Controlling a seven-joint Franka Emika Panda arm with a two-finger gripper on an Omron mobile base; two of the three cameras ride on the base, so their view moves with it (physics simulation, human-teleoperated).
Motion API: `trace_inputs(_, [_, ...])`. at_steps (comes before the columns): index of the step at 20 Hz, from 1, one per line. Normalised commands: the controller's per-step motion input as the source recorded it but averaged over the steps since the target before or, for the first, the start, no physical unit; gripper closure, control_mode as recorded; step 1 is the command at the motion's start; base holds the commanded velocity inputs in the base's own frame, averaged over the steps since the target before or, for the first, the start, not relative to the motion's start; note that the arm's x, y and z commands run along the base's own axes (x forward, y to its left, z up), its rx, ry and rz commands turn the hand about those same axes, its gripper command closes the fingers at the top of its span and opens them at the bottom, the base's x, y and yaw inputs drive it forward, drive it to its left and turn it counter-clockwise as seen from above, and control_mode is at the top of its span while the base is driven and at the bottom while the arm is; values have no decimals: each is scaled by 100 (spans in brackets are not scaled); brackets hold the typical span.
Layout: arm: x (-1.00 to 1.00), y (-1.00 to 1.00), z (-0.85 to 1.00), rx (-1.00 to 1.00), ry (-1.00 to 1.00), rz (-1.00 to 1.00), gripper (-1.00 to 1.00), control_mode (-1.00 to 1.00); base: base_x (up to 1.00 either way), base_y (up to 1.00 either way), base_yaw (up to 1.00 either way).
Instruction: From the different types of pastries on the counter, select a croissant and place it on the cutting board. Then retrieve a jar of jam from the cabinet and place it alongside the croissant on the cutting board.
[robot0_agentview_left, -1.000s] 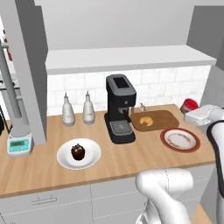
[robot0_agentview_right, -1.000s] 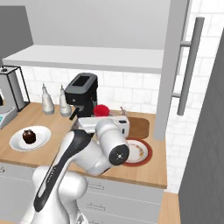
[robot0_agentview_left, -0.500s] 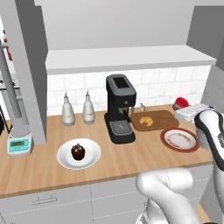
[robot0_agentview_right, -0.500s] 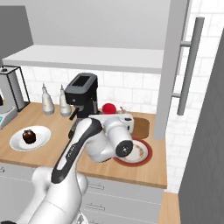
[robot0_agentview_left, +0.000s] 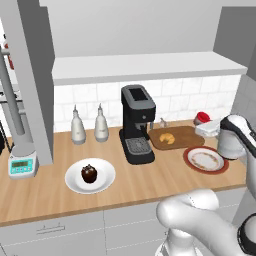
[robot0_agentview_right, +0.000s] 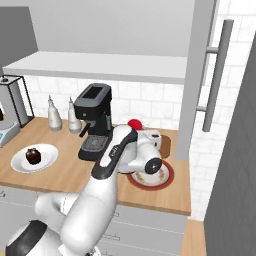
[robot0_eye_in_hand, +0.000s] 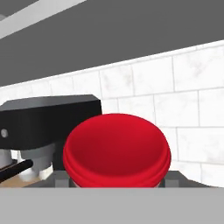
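A light wooden counter (robot0_agentview_left: 150, 180) runs under white wall tiles, bearing a muffin (robot0_agentview_left: 89, 173) on a white plate, a red-rimmed plate (robot0_agentview_left: 205, 160) and, farther back, the croissant (robot0_agentview_left: 167, 138) on the cutting board (robot0_agentview_left: 186, 134). The gripper (robot0_agentview_left: 207, 126) is clamped on the jar of jam (robot0_eye_in_hand: 116, 149), beside the board's right end.

You won't find any readable text or brand here. The small pale-green kitchen scale (robot0_agentview_left: 22, 165) has a display, but its digits blur.

red jar of jam (robot0_eye_in_hand: 116, 150), golden croissant (robot0_agentview_left: 167, 138) (brown cutting board (robot0_agentview_left: 186, 135))
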Motion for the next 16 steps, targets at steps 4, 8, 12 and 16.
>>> trace_inputs(4, [56,-20,-40,-1,0,1,100,-100,0,0,0])
trace_inputs(8, [45,-26,-43,-1,0,1,100,-100,0,0,0])
trace_inputs(12, [44,-28,-27,-2,-3,0,100,-100,0,0,0])
trace_inputs(16, [28,-27,-27,-1,-3,0,100,-100,0,0,0])
